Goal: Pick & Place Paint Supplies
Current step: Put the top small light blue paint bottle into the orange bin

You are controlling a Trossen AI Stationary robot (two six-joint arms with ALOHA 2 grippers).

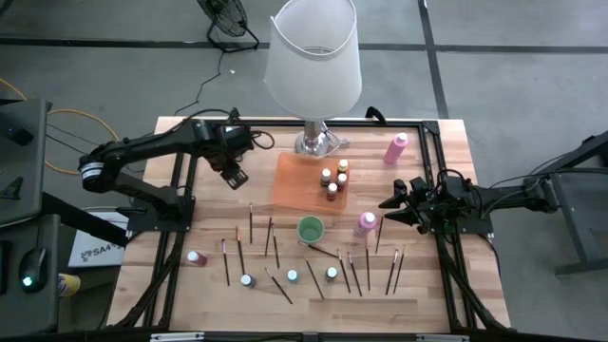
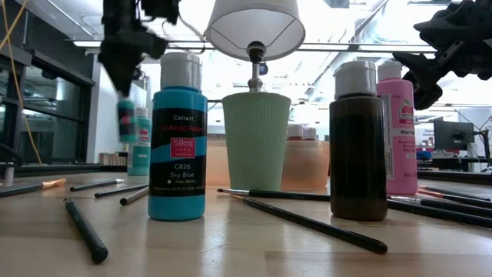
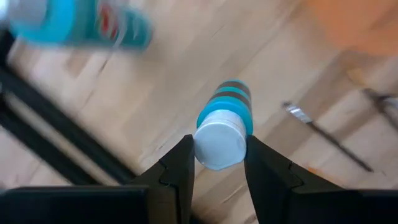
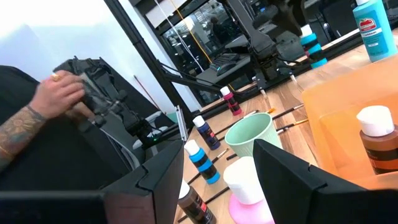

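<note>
The left gripper [image 3: 219, 163] pinches a small round teal paint bottle [image 3: 225, 123] by its smooth white cap, lifted above the wooden table [image 1: 446, 285] near the orange tray [image 1: 302, 180]. The right gripper [image 4: 219, 163] hovers spread over a pink bottle [image 4: 247, 193] beside the ribbed green cup [image 4: 250, 134].

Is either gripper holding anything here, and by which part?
The left gripper clamps a small teal paint bottle by its white cap. The right gripper holds nothing.
</note>
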